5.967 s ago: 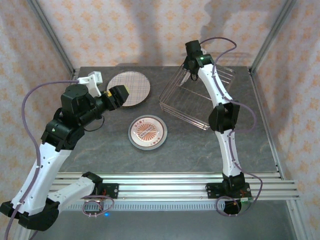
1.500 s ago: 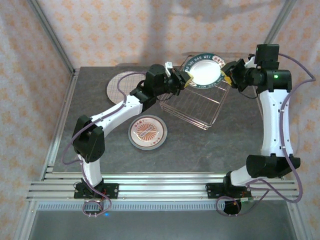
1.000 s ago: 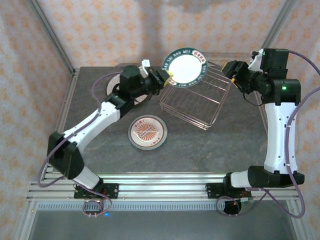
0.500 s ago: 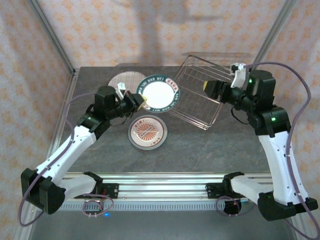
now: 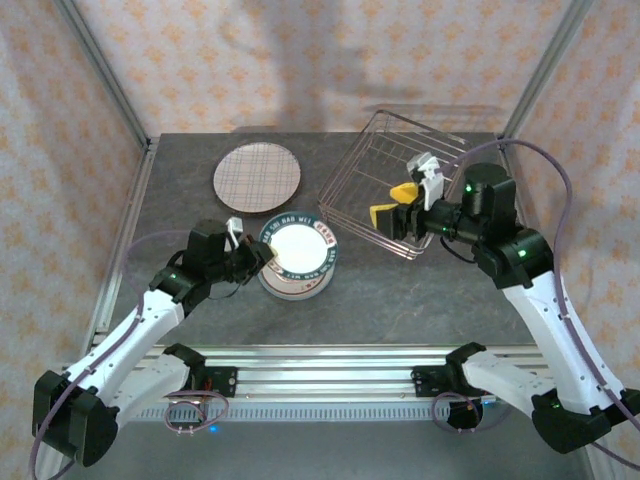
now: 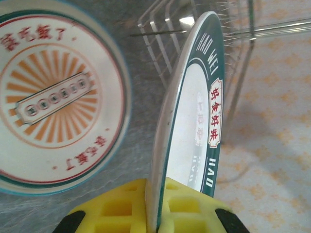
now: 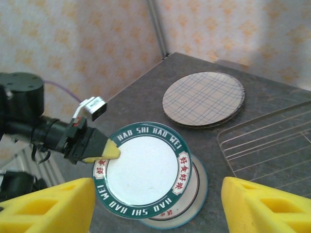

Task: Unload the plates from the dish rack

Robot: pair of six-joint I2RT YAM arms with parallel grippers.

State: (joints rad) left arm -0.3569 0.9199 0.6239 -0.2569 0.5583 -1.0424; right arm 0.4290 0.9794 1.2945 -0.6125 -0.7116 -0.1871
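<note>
Gray tabletop carrying everything. Wire dish rack sitting at far right. Big plaid plate lying flat at far left, slightly apart from rack. Green-rimmed plate hanging tilted over smaller red-sun plate, which is lying flat near middle; cannot tell if they are touching. Left hand pinching green-rimmed plate's rim tight between yellow fingers. Right hand hovering over rack's near edge, fingers standing wide apart, holding nothing.
</note>
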